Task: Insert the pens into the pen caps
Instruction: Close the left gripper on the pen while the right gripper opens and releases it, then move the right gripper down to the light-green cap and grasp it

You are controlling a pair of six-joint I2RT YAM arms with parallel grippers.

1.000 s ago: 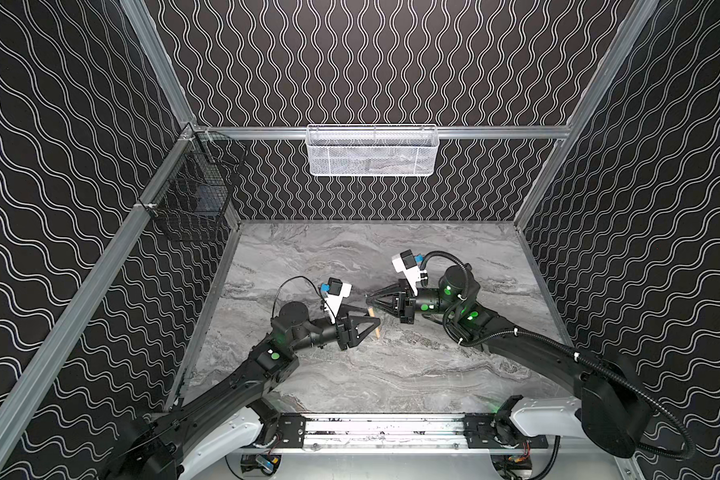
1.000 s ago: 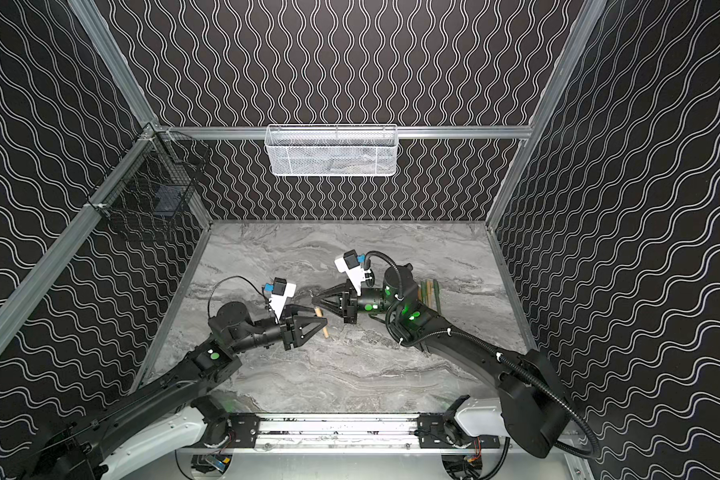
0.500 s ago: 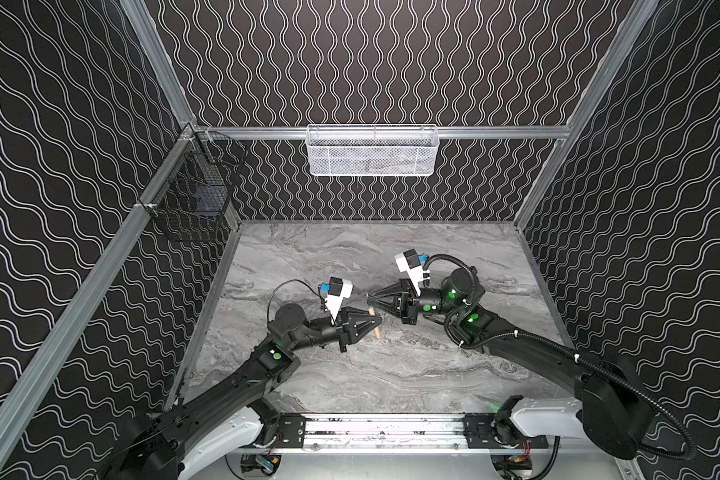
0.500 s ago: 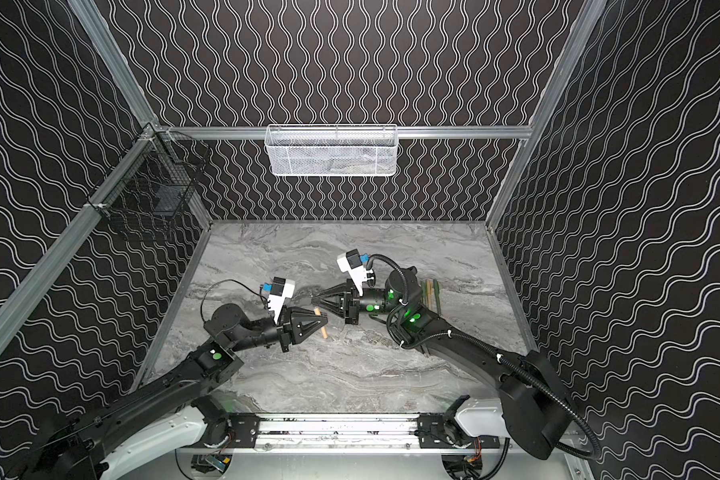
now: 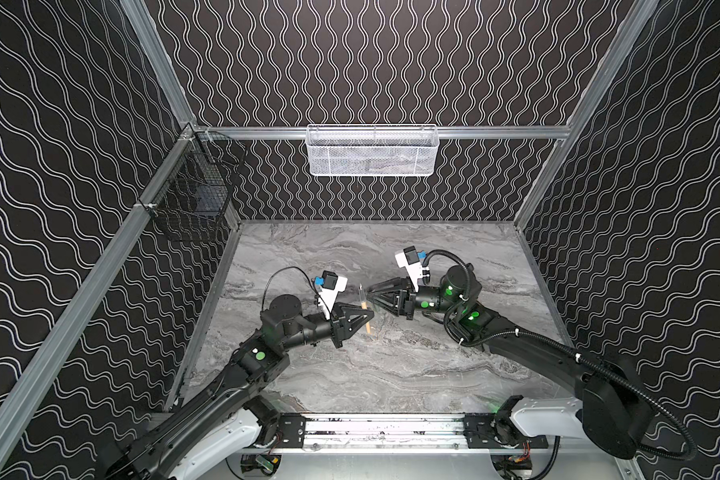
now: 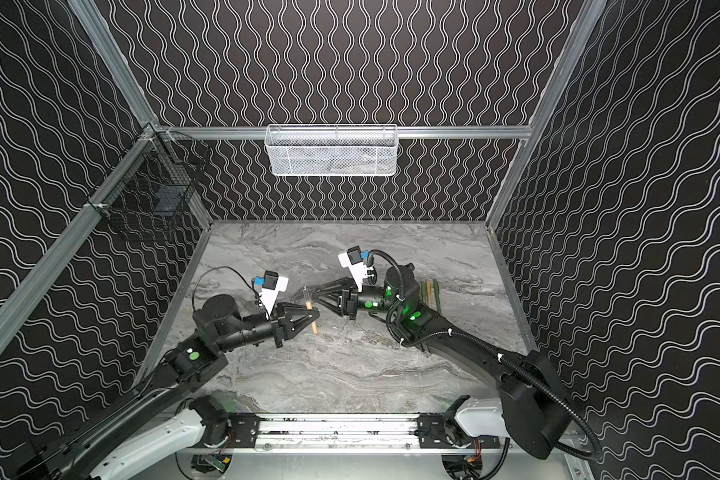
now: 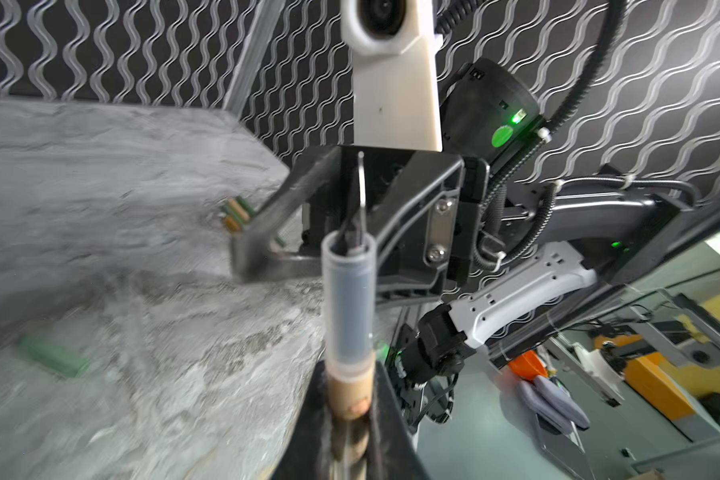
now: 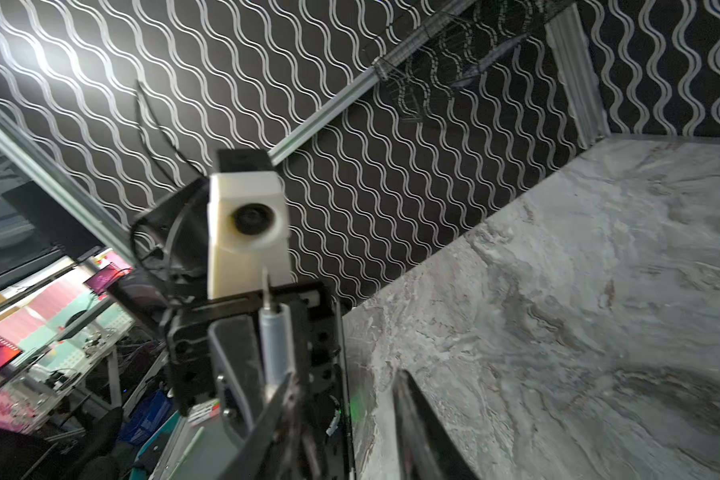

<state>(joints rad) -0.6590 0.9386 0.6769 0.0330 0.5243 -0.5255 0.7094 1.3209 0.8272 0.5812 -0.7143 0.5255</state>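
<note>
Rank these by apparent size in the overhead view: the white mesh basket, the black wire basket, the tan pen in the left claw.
In a top view:
1-2. white mesh basket and black wire basket: about alike, unranked; both hang nearer the camera.
3. tan pen: far smallest.

Raised off the table [image 5: 391, 374], gripped mid-body: tan pen [image 7: 348, 316], clear collar around a thin dark tip. Lying side by side on the table's right half: other pens [image 6: 430, 291], green and tan. Flat, blurred, apart from those: green cap [image 7: 53, 355].
</note>
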